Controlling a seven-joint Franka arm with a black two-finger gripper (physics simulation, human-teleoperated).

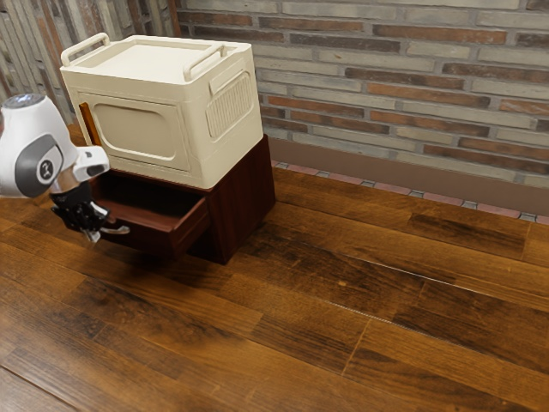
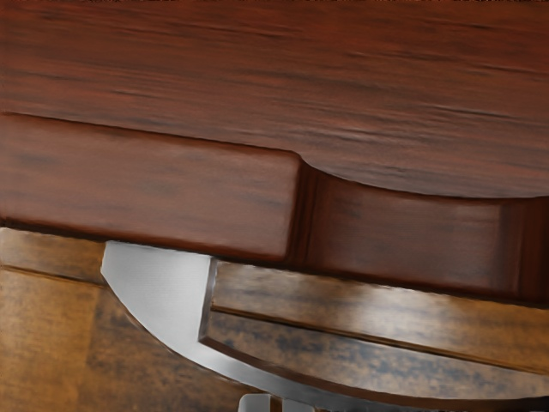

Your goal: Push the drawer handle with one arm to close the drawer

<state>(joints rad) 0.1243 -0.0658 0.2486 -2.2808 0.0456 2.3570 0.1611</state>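
Floorboards point(image 1: 283, 360) lay before the open drawer point(image 1: 159, 240), its curved handle point(image 2: 159, 287) beside the gripper point(image 1: 92, 230), clenched or released I couldn't tell, where an off-centre push risked slipping along the metal.

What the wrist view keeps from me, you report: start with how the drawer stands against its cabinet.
Observer: The drawer juts out of the dark red cabinet, plainly open.

Operator: Now tell me what sits on the cabinet.

Observer: A cream box, with a raised grip at either end of its top.

Operator: Give me the arm's approach.

Observer: The arm comes in from the exterior view's left, with the claw low by the handle on the drawer's front.
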